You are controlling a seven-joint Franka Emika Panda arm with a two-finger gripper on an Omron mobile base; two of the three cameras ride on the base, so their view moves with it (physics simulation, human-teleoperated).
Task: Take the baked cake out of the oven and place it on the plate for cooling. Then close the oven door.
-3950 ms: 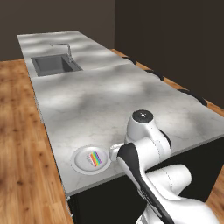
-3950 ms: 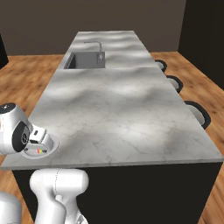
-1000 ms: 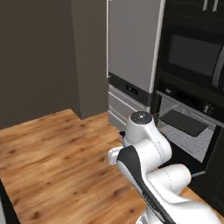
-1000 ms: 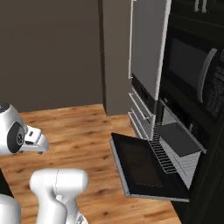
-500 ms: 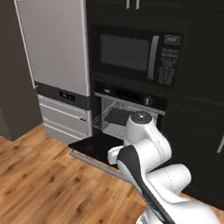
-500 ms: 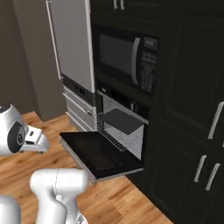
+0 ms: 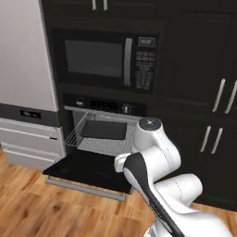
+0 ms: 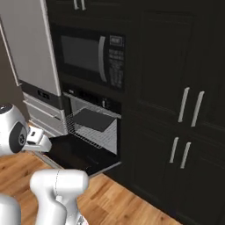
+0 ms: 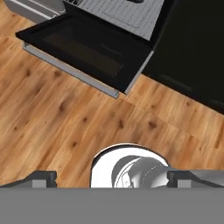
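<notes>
You have the oven (image 7: 99, 132) straight ahead under the microwave (image 7: 104, 58), its oven door (image 7: 85, 171) dropped flat with the silver handle (image 9: 70, 72) along its near edge, above open wood floor (image 9: 65, 127). A dark tray (image 8: 92, 119) sits on the pulled-out wire rack (image 7: 104, 143); the cake isn't discernible. The gripper (image 9: 111, 178) hangs over the floor near the door, fingertips spread wide, holding nothing.

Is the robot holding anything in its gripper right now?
No. In the hand view the gripper has its two finger tips far apart with nothing between them, just my own white base and wooden floor beyond, near the open oven door.
</notes>
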